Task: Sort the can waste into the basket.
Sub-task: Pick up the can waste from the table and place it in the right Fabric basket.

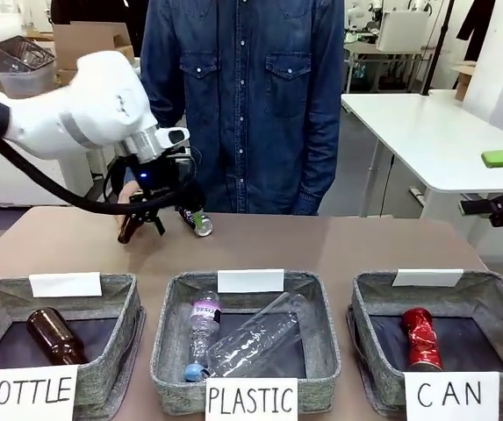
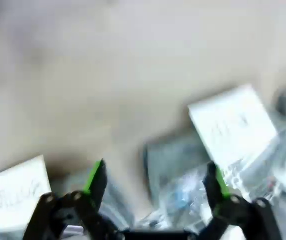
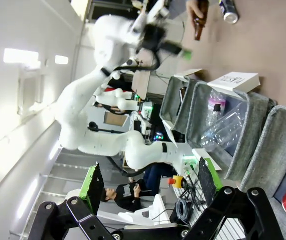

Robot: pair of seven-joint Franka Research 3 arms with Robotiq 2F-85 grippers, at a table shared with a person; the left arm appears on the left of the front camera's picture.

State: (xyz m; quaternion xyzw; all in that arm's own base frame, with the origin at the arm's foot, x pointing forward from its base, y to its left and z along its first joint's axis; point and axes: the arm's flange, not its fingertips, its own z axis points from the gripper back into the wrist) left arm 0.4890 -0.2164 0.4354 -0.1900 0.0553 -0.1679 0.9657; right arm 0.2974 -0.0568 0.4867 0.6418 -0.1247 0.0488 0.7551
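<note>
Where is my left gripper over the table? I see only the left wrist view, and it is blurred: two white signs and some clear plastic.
Observer: In the front view your left gripper hangs open above the far side of the table, next to a black-and-silver can that lies there.
Operator: Is something else near it?
Observer: Yes. A person's hand holds a brown glass bottle on the table, on the gripper's other side.
Operator: What is in the CAN basket?
Observer: One red can lies in the CAN basket.
</note>
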